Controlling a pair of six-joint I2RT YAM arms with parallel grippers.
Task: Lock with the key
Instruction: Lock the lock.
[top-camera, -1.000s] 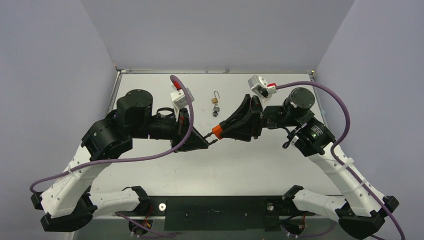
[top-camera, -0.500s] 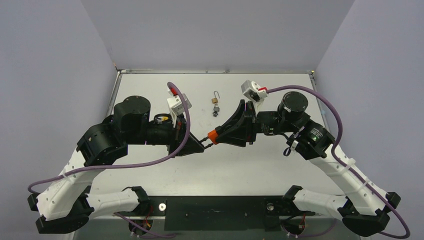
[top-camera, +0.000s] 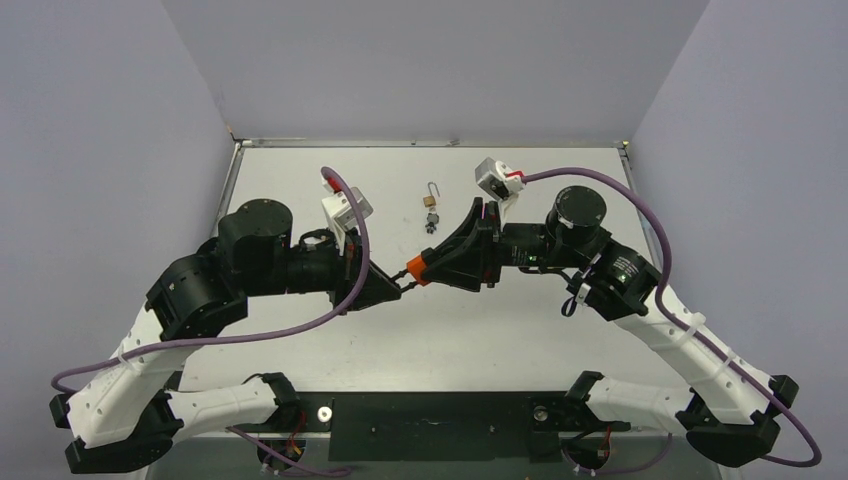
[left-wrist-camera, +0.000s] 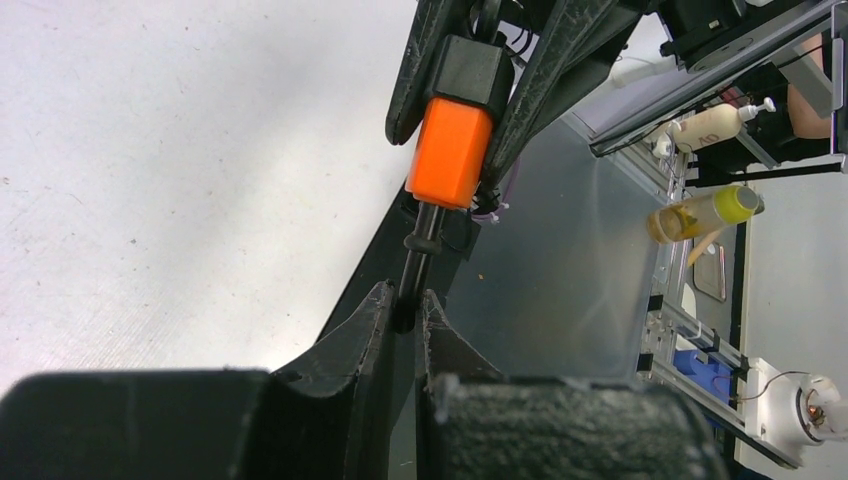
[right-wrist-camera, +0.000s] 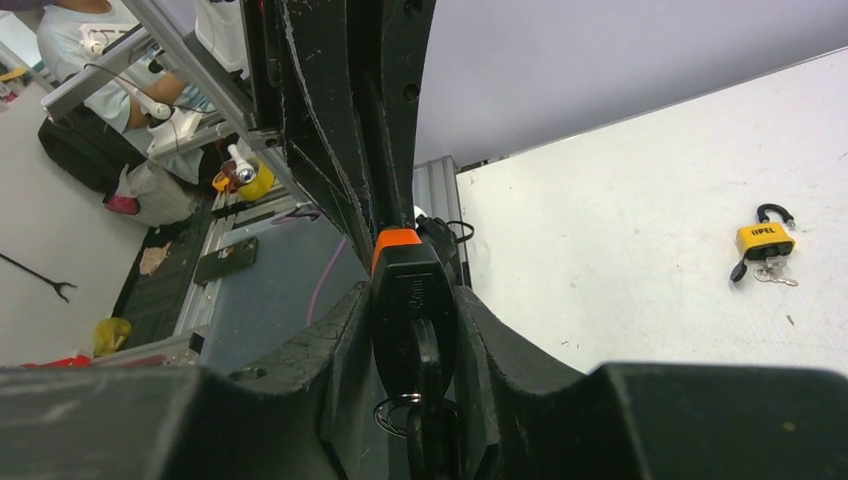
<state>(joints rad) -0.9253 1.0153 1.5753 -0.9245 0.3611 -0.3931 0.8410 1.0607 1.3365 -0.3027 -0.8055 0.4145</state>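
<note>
An orange and black padlock (top-camera: 413, 270) hangs in the air between my two grippers above the middle of the table. My right gripper (top-camera: 428, 266) is shut on the padlock's body (right-wrist-camera: 408, 285). A black key (right-wrist-camera: 424, 352) with a key ring sits in the end of the body that faces the right wrist camera. My left gripper (top-camera: 396, 284) is shut on the padlock's dark shackle (left-wrist-camera: 419, 255), just beyond the orange body (left-wrist-camera: 450, 150). The left fingertips (left-wrist-camera: 378, 305) pinch the shackle from both sides.
A small yellow padlock (top-camera: 429, 203) with an open shackle and loose keys lies on the table behind the grippers; it also shows in the right wrist view (right-wrist-camera: 765, 240). The white table (top-camera: 480, 330) is walled at the back and sides.
Both grippers have shifted a little to the left together, still holding the padlock between them. The yellow padlock has not moved.
</note>
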